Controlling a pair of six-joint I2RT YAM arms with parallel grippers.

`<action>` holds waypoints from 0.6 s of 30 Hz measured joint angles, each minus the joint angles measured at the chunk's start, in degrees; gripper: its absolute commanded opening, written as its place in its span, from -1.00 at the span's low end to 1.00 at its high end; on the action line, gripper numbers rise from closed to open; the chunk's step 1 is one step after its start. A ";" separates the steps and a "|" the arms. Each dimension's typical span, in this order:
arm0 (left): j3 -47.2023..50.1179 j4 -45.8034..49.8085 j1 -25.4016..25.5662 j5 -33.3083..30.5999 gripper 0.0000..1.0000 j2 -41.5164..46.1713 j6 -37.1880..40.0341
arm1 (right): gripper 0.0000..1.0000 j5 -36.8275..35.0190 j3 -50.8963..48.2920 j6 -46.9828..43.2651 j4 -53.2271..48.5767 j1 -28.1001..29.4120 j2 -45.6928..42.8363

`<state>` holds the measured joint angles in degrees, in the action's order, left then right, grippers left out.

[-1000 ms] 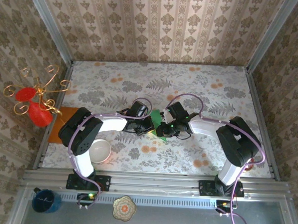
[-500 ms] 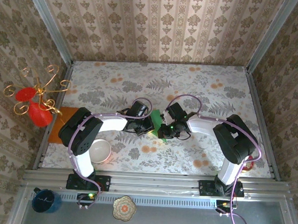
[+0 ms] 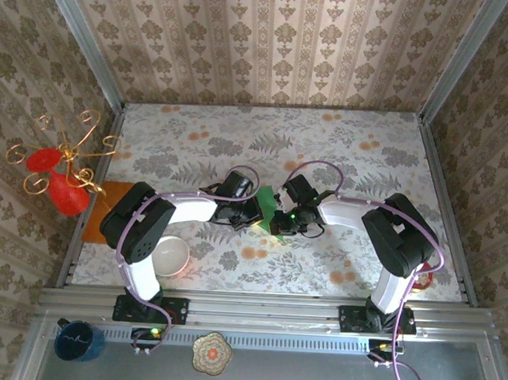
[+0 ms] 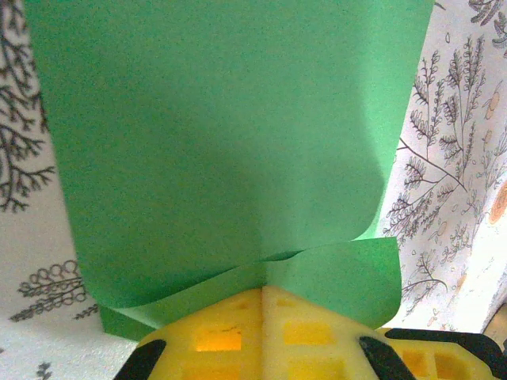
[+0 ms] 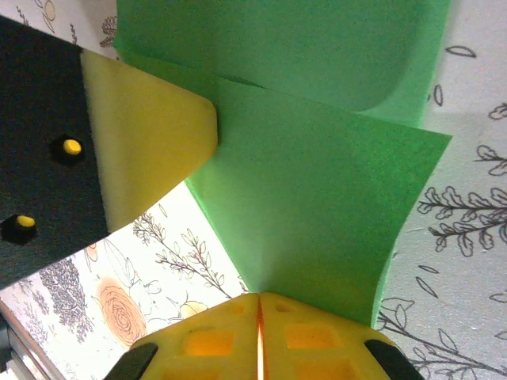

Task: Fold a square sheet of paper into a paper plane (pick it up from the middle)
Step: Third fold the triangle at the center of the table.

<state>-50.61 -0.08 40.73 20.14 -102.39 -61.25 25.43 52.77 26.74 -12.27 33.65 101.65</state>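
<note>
Over the floral surface (image 3: 366, 162), left pincer (image 4: 263, 290) and right pincer (image 5: 259, 298) pinch the thin bright green paper square (image 4: 222, 142); I'd align edges before creasing.

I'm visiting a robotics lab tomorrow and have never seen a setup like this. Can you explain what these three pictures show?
This is a robot with two arms, bolted side by side at the near edge of a flower-patterned table. The wide picture comes from a fixed camera above and behind the arms, with the left arm on the left. The two close-ups come from small cameras on the wrists, so each shows its own yellow fingers at the bottom. The left gripper and the right gripper are both closed on the same green sheet of paper, which is partly folded over, around the middle of the table. Also on the table are a white bowl near the left arm and an orange sheet at the left edge.
</note>
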 measured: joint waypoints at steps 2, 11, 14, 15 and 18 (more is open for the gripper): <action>-0.07 0.11 0.00 0.00 -0.91 -0.04 0.00 | -0.77 -0.20 0.00 0.02 0.00 0.00 0.02; -0.76 1.22 -0.02 0.00 -0.87 -0.09 0.48 | -0.78 -0.81 0.00 0.00 -0.17 -0.07 0.28; -1.55 2.75 -0.02 -0.46 -0.84 -0.07 1.81 | -0.78 -0.76 0.00 0.02 -0.20 -0.24 0.46; -1.75 3.37 -0.02 -0.68 -0.82 0.04 2.40 | -0.78 -0.76 0.02 0.02 -0.20 -0.24 0.50; -1.92 4.79 0.09 -1.42 -0.79 1.20 3.93 | -0.78 -0.57 0.02 0.04 -0.20 -0.28 0.59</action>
<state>-52.53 4.71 40.82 18.72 -101.19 -57.32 24.86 52.80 26.79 -12.47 33.36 102.24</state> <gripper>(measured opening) 0.099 0.112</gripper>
